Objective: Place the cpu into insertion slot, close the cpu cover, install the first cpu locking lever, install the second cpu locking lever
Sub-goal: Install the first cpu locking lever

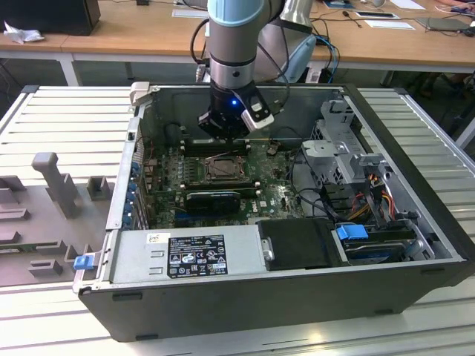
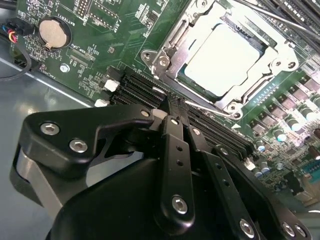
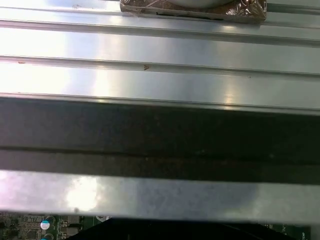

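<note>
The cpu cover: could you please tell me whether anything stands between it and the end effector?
Nothing visible does. In the second wrist view the shut end effector hangs beside the cpu cover, which already lies closed over the cpu, with black memory slots below the jaws.

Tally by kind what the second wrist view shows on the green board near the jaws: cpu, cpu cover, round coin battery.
cpu: 1
cpu cover: 1
coin battery: 1
Total: 3
The gripper has its jaws together, holding nothing, just short of the socket.
</note>
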